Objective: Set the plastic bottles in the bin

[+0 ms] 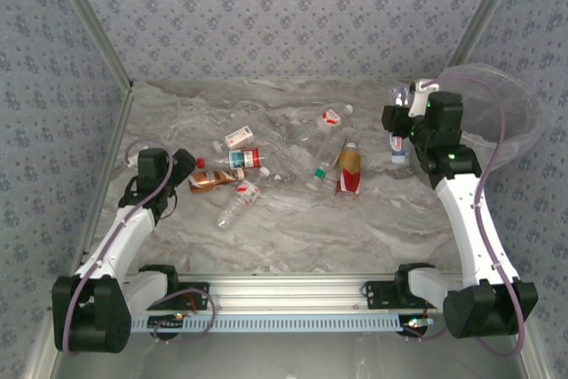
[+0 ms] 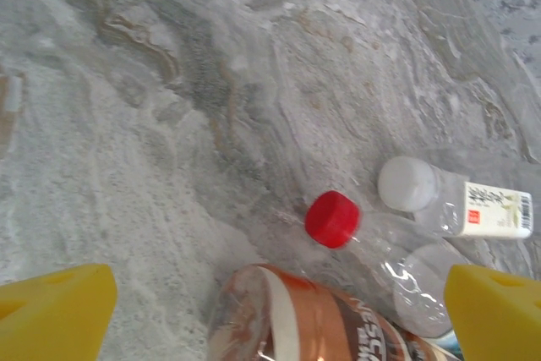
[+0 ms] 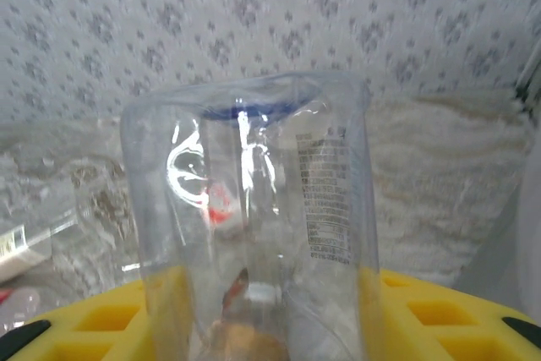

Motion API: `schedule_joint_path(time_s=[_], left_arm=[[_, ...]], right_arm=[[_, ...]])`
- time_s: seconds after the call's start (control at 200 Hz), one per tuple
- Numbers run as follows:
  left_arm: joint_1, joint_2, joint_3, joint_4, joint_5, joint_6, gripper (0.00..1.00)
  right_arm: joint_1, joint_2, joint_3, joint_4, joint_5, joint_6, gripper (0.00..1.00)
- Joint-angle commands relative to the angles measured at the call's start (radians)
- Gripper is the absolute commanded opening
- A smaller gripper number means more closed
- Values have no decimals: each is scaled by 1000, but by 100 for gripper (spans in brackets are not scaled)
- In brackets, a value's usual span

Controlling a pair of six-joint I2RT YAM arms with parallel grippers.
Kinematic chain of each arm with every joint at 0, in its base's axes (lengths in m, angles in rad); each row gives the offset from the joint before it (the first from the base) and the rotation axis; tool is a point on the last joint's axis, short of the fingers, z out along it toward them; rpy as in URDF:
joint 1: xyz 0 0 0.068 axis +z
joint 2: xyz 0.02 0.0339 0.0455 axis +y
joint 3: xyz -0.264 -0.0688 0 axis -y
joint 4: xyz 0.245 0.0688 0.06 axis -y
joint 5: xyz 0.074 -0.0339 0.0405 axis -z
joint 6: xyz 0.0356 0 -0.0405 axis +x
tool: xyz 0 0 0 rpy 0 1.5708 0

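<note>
Several plastic bottles lie scattered mid-table: a copper-brown one (image 1: pixel 213 181), an orange-red one (image 1: pixel 348 169), a red-capped one (image 1: pixel 241 159) and a clear one (image 1: pixel 240 201). My left gripper (image 1: pixel 184 169) hangs open just left of the copper-brown bottle (image 2: pixel 313 319), whose end lies between the yellow fingers (image 2: pixel 55 310). Beyond it are a red cap (image 2: pixel 332 219) and a white-capped bottle (image 2: pixel 456 205). My right gripper (image 1: pixel 397 120) is raised at the back right, opening to let go of a clear bottle (image 3: pixel 245 209). The bin (image 1: pixel 532 130) stands just right of it.
Patterned walls with metal corner posts enclose the marble table (image 1: pixel 293 237). More bottles lie at the centre back (image 1: pixel 321 123) and beside a green cap (image 1: pixel 319 173). A metal rail (image 1: pixel 293 290) runs along the near edge between the arm bases.
</note>
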Motion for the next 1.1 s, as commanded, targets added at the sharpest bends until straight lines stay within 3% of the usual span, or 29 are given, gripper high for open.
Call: schedule_joint_path(time_s=[0.0,0.23,0.405,0.595,0.89,1.094], left_arm=[[-18,10,42,28,28,9,99],[-23,17,48,27,29,7,99],[-24,11,38,28,29,0,99],[-26,-4,33,18,32,-2,99],[-26,-40,14,18,21,-13,99],[-26,-44,10,18,20,-24,100]], right_arm=[[-34,-1,95,31,17,-42,52],[-128,25,183,175,149,-96,53],[-190,57,148,390,266,-167,54],[-275,127,140,469,322,-199,54],[-422,213,110,379,219,-166,55],[-477,317,207,159,89,-166,55]])
